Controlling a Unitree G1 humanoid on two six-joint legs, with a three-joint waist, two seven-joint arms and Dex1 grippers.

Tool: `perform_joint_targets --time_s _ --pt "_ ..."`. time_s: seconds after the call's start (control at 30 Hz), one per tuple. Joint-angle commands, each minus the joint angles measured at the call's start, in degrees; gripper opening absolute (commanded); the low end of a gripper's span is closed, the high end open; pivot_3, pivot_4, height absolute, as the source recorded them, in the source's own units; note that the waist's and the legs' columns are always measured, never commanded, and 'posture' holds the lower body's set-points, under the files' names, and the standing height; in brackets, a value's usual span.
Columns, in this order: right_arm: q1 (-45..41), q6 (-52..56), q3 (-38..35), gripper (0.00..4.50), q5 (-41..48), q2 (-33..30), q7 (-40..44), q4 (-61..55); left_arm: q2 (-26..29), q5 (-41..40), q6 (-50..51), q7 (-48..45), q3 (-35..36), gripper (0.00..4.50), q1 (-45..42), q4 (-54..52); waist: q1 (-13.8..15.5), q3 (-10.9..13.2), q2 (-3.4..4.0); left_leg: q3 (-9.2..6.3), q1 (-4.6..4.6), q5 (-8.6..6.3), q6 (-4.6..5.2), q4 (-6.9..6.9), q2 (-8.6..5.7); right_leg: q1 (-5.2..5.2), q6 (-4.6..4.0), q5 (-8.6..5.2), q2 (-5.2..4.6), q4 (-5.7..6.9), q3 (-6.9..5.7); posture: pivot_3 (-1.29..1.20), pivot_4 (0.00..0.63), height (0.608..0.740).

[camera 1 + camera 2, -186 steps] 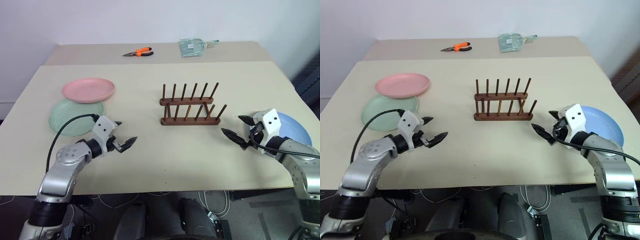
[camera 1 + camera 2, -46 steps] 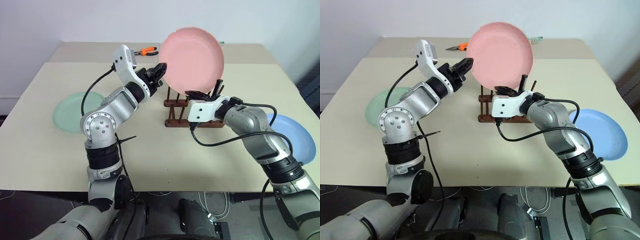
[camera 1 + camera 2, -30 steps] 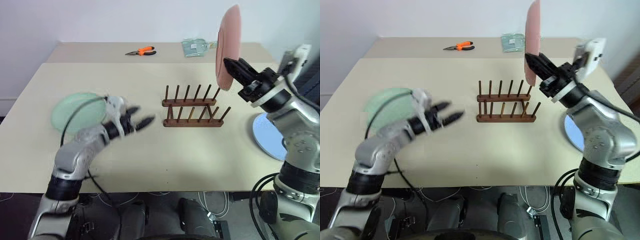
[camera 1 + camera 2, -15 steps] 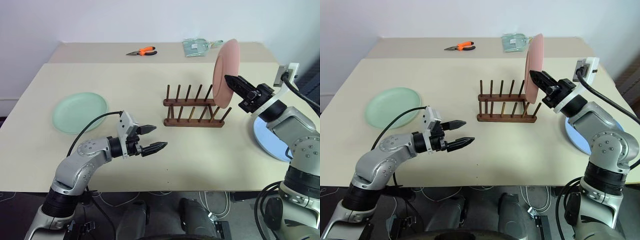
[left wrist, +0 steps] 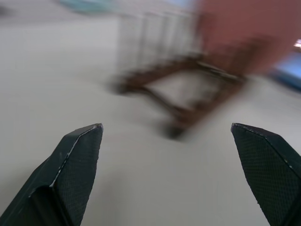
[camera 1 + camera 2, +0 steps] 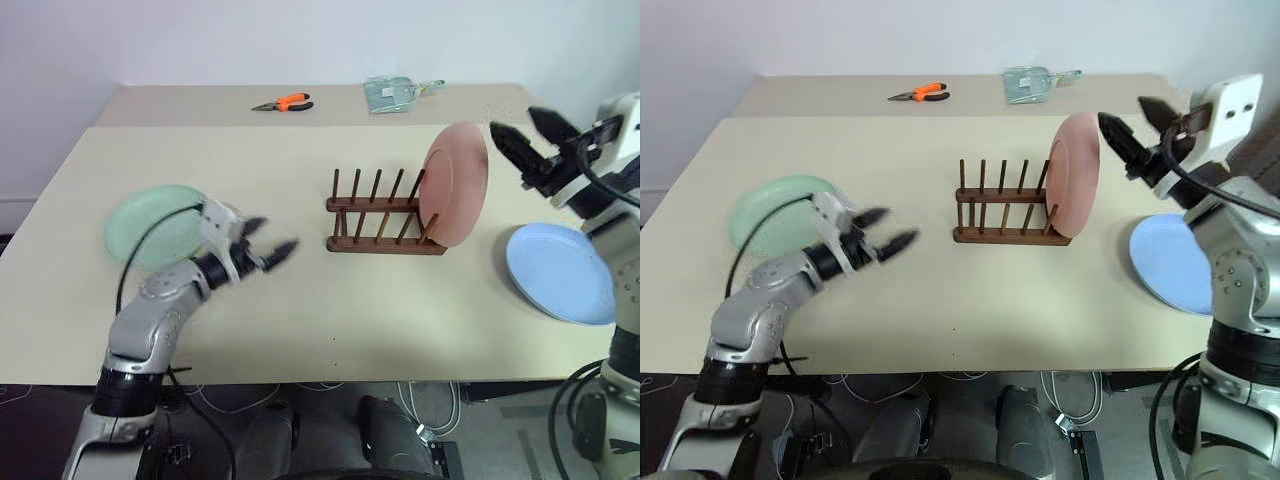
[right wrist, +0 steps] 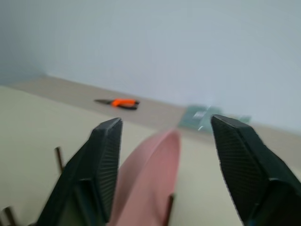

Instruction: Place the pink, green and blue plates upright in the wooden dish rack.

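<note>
The pink plate (image 6: 455, 183) stands on edge at the right end of the wooden dish rack (image 6: 385, 213), leaning against its pegs. My right gripper (image 6: 526, 130) is open above and to the right of it, clear of the rim. The green plate (image 6: 150, 222) lies flat at the table's left. In front of it, my left gripper (image 6: 266, 240) is open and empty, pointing toward the rack (image 5: 188, 89). The blue plate (image 6: 560, 272) lies flat at the right edge. In the right wrist view the pink plate (image 7: 146, 183) sits below the open fingers.
Orange-handled pliers (image 6: 279, 103) and a small teal dustpan (image 6: 392, 93) lie on the far table. The rack's other slots to the left of the pink plate hold nothing.
My right gripper has opened, let go of the pink plate and pulled up and right; the plate now rests in the rack. My left gripper rose a little and shifted slightly.
</note>
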Motion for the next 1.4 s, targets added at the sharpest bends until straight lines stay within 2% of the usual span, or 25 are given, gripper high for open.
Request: perform_joint_targets --time_s 0.03,0.17,0.23,0.33,0.5,0.6,0.67,0.77,0.83,0.97,1.1,1.23,1.33,1.4 --pt "-5.1 -2.3 3.5 4.42 0.2 -1.4 2.9 -6.5 -1.9 5.2 -2.1 19.4 11.7 4.50 -5.3 6.8 -0.4 0.0 0.00 -0.01 0.00 0.00 0.00 0.00 0.00 0.00 0.16 0.08 0.00 0.00 0.00 0.00 0.150 0.740" --pt "-5.6 -2.4 14.3 4.42 -3.4 -1.4 7.0 -12.4 -3.1 6.6 0.5 36.1 23.1 4.50 -9.5 12.2 -0.7 -0.1 -0.10 -0.09 -0.01 0.00 -0.01 -0.08 0.01 -0.05 0.25 0.07 0.01 0.01 -0.08 0.00 0.150 0.740" --pt "-5.6 -3.0 20.1 4.42 -5.7 0.2 7.9 -14.1 -3.7 4.9 3.3 40.6 27.6 4.50 -10.0 12.4 -0.8 -0.1 -0.17 -0.08 -0.02 -0.01 -0.01 -0.08 -0.04 -0.04 0.20 0.11 -0.05 -0.01 -0.07 0.00 0.150 0.740" --pt "-4.0 -4.3 27.1 4.42 -8.3 3.4 9.2 -14.8 -5.2 0.2 8.7 41.9 31.9 4.50 -9.3 9.7 -0.6 0.0 -0.35 -0.10 -0.04 -0.01 -0.02 -0.03 -0.07 -0.01 0.21 0.11 -0.09 -0.01 -0.08 0.00 0.150 0.740" --pt "-0.6 -7.3 33.3 4.42 -13.2 6.4 10.4 -14.6 -10.0 -10.9 19.0 43.6 39.0 4.50 -7.7 5.6 0.3 0.0 -0.53 -0.23 -0.10 0.00 -0.04 0.09 -0.13 0.03 0.21 0.12 -0.09 0.02 -0.15 0.00 0.150 0.740" --pt "0.5 -8.0 34.6 4.50 -14.9 7.8 10.5 -14.3 -13.6 -16.6 20.4 47.0 43.4 3.67 -7.9 4.3 0.2 -0.1 -0.49 -0.22 -0.04 -0.01 -0.05 0.06 -0.12 0.03 0.21 0.12 -0.09 0.08 -0.14 0.00 0.150 0.740" --pt "1.2 -8.7 35.8 4.50 -17.2 8.1 10.4 -13.4 -14.7 -19.2 20.8 47.1 43.7 2.74 -8.0 3.1 0.3 -0.1 -0.49 -0.23 -0.02 0.01 -0.08 0.05 -0.12 0.02 0.20 0.11 -0.08 0.13 -0.15 0.00 0.150 0.740" --pt "1.5 -8.6 37.1 4.50 -21.0 7.3 10.5 -11.4 -14.1 -20.1 20.2 43.1 39.8 1.17 -7.8 0.8 0.4 -0.1 -0.57 -0.26 -0.03 0.04 -0.12 0.07 -0.13 0.06 0.20 0.12 -0.07 0.13 -0.19 0.00 0.150 0.740" --pt "1.1 -8.5 37.6 4.50 -23.1 6.7 10.8 -10.1 -12.2 -18.3 18.5 36.6 33.1 0.12 -7.1 -2.4 0.3 0.0 -0.63 -0.26 -0.04 0.04 -0.13 0.09 -0.14 0.05 0.18 0.12 -0.06 0.13 -0.19 0.00 0.150 0.740" --pt "-0.6 -15.2 39.6 4.50 -32.1 6.1 9.5 -8.1 -10.1 -17.6 15.4 25.4 20.8 0.04 -8.5 -10.9 0.2 0.0 -0.66 -0.21 -0.10 0.05 -0.14 0.05 -0.14 0.00 0.14 0.14 -0.06 0.09 -0.16 0.00 0.150 0.740" --pt "-5.8 -24.0 43.0 4.50 -43.3 7.1 6.7 -3.5 -9.9 -17.4 16.4 21.8 11.3 0.04 -13.2 -15.6 -0.2 0.0 -0.63 -0.16 -0.06 0.05 -0.14 0.02 -0.12 0.00 0.14 0.14 -0.06 0.07 -0.15 0.00 0.150 0.740" --pt "-9.0 -29.4 44.1 4.50 -49.5 8.4 4.4 2.6 -11.7 -18.3 17.4 22.3 7.2 0.04 -16.5 -17.2 -0.5 0.0 -0.62 -0.14 0.00 0.06 -0.16 -0.08 -0.09 0.00 0.14 0.14 -0.03 0.06 -0.15 0.00 0.150 0.740" --pt "-9.8 -32.0 44.1 3.60 -52.9 8.2 4.0 6.6 -13.3 -19.6 18.4 23.2 5.9 0.00 -18.0 -18.4 -0.6 0.0 -0.62 -0.15 -0.02 0.07 -0.16 -0.08 -0.09 -0.01 0.13 0.15 -0.03 0.05 -0.13 0.00 0.150 0.740" --pt "-9.3 -33.1 43.5 2.59 -54.0 8.2 4.0 7.3 -14.0 -19.8 18.7 24.3 6.3 0.00 -18.1 -18.4 -0.7 0.0 -0.63 -0.15 -0.03 0.07 -0.16 -0.08 -0.10 -0.01 0.13 0.15 -0.02 0.04 -0.12 0.00 0.150 0.740"
